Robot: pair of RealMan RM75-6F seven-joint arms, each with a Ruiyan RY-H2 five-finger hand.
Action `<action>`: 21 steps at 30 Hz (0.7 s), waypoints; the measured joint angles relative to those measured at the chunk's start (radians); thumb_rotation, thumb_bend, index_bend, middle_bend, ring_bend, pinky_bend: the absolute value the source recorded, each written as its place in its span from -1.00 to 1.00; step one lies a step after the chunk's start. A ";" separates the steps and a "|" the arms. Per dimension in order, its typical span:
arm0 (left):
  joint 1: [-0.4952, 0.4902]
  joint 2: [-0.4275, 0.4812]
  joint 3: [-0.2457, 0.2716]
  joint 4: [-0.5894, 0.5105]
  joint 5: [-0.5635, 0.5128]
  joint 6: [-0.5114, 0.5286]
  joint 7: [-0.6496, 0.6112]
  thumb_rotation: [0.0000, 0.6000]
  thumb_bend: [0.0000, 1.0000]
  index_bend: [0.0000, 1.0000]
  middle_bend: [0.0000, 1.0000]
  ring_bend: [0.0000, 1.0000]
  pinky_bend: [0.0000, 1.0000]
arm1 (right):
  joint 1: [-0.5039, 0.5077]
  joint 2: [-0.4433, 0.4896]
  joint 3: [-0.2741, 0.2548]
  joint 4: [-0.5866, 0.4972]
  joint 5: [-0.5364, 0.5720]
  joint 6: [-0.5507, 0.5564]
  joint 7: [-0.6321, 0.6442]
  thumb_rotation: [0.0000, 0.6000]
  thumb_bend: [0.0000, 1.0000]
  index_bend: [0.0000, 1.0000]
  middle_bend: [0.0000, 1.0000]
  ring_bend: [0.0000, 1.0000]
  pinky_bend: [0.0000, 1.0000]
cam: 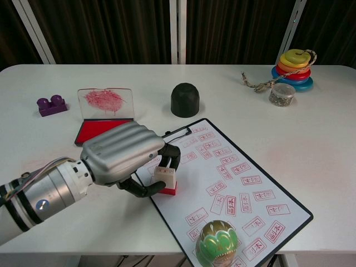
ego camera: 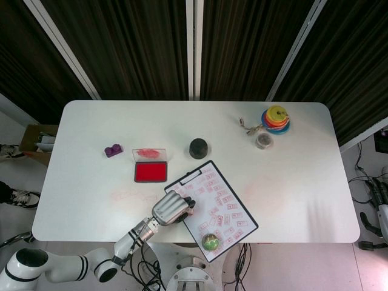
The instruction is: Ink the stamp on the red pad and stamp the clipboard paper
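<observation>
My left hand (cam: pixel 123 157) (ego camera: pixel 171 207) grips a small stamp (cam: pixel 166 181) with a pale body and a red base. The stamp's base rests on the paper near the left edge of the clipboard (cam: pixel 266 181) (ego camera: pixel 230 193). The paper carries several red stamp marks. The red ink pad (cam: pixel 95 129) (ego camera: pixel 151 171) lies open behind the hand, its clear lid (cam: pixel 107 100) standing up behind it. In the head view the stamp is hidden under the hand. The right hand (ego camera: pixel 381 207) hangs beyond the table's right edge, holding nothing, its fingers too small to read.
A green and gold ball (cam: pixel 218 243) sits on the clipboard's near corner. A black dome (cam: pixel 184 99) stands behind the clipboard. A purple block (cam: pixel 51 104) lies far left; a ring stacker (cam: pixel 295 67), a cord (cam: pixel 255 83) and a small jar (cam: pixel 281 94) are at the back right.
</observation>
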 measured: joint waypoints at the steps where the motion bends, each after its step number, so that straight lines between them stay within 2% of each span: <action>1: 0.000 -0.002 0.001 0.002 0.000 0.000 -0.001 1.00 -0.10 0.22 0.30 0.99 1.00 | 0.000 0.000 0.000 0.000 0.000 0.000 0.000 1.00 -0.37 -1.00 -1.00 -1.00 -1.00; 21: 0.010 -0.033 0.026 0.066 0.022 0.018 -0.019 1.00 -0.10 0.23 0.31 0.99 1.00 | 0.000 0.001 -0.002 -0.004 0.002 -0.008 -0.010 1.00 -0.37 -1.00 -1.00 -1.00 -1.00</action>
